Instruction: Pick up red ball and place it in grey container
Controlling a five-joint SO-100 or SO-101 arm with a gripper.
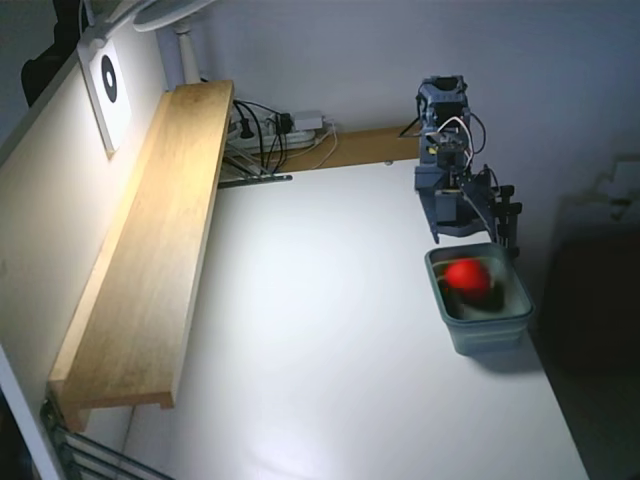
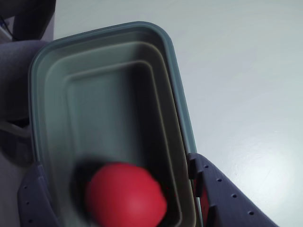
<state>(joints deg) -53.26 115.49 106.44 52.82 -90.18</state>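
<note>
- Looking down the wrist view, the red ball [image 2: 125,196] sits low in the frame, blurred, over the floor of the grey container [image 2: 47,142] — the gripper [image 2: 118,198] fingers flank it, spread wider than the ball, so it looks released.
- Risk from here: a ball in motion could bounce back out, and the right finger [image 2: 213,189] hangs just beside the tub's right rim, so a sideways pull might clip it and tip the tub.
- Centre-right of the fixed view: the tub sits near the table's [image 1: 330,330] right edge.
- Further off, open white tabletop lies to the left; a wooden shelf [image 1: 150,250] lines the far left.
</note>
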